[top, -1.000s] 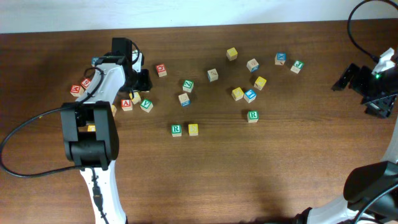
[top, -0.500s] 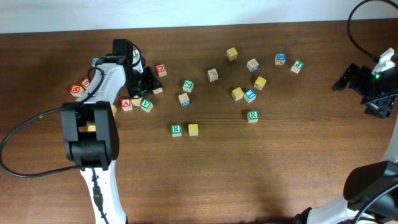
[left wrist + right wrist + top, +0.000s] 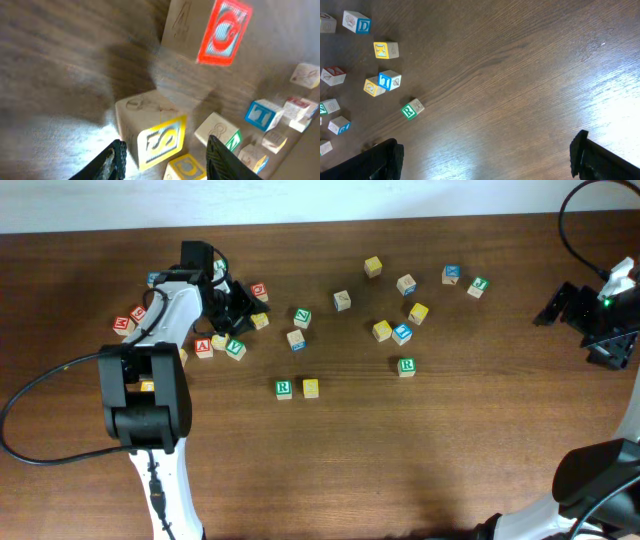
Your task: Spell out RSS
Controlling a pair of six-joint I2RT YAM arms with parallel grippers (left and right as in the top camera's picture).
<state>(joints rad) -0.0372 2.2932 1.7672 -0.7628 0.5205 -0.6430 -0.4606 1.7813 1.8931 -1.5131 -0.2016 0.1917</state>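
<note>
My left pincer point(image 3: 165, 156) is down on the left part of the desk point(image 3: 420, 470), half open, with one finger on each side of the yellow S cube point(image 3: 160, 136). The cube sits on the wood with its S face turned toward my wrist camera. My left finger stands at its edge, and I cannot tell whether it touches. On the other side more cubes show between the cube and my right finger, so I have no clamp on it. Just beyond the S cube stands a red-printed cube point(image 3: 220, 31), near it but apart. From overhead the S cube lies just off my fingertips, beside a loose cluster of other letter cubes on the left.

Nearer the front of the desk, about the middle, the green R cube point(image 3: 284, 388) rests with a yellow cube point(image 3: 310, 387) just beside it on its right. From above I cannot read that one's letter. Both are well apart from the S cube. A second green R cube point(image 3: 406, 366) lies alone farther right.

My right pincer point(image 3: 487, 159) hovers at the far right edge of the desk, its fingers spread wide with nothing between them, well away from every cube.
</note>
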